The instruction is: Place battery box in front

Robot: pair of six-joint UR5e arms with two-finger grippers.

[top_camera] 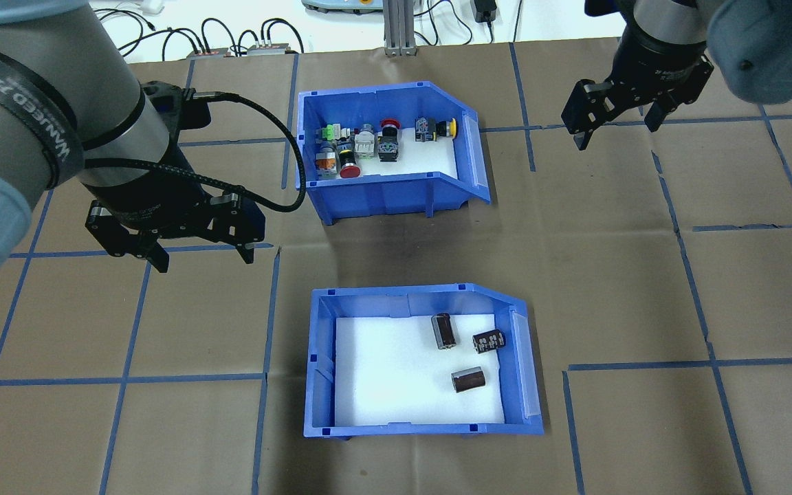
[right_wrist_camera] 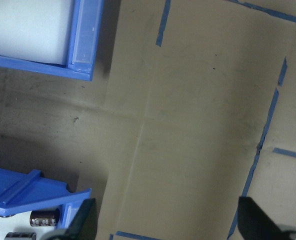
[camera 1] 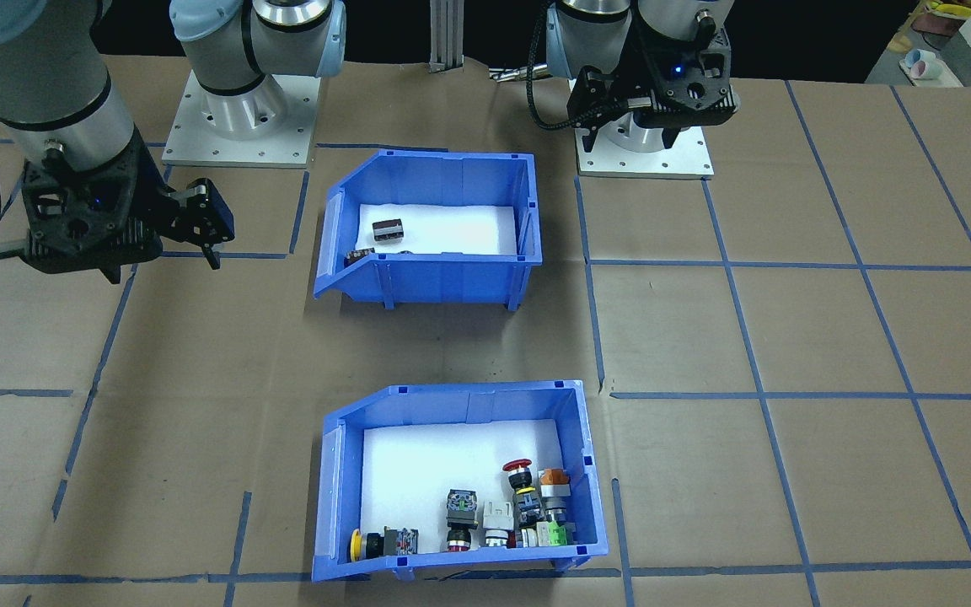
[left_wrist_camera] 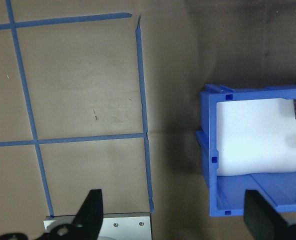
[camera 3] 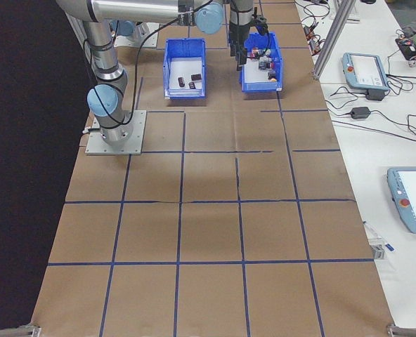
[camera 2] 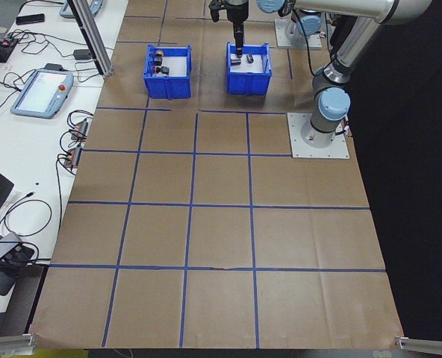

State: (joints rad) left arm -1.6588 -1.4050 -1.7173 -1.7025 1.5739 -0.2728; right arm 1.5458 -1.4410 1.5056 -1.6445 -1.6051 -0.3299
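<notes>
Both claws, left gripper (top_camera: 193, 256) and right gripper (top_camera: 617, 128), hang wide open, empty. Blue plastic battery box (top_camera: 423, 362) with white foam floor sits between and below them; grasp a wall squarely.

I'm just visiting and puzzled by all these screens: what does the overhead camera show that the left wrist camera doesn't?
Only the overhead view shows both arms, the bin of push-buttons and all three dark cylinders in the battery box.

Only the left wrist view shows a corner of a metal base plate close up.

Both show the battery box, the blue tape grid and the left gripper, jaws open and empty.
</notes>
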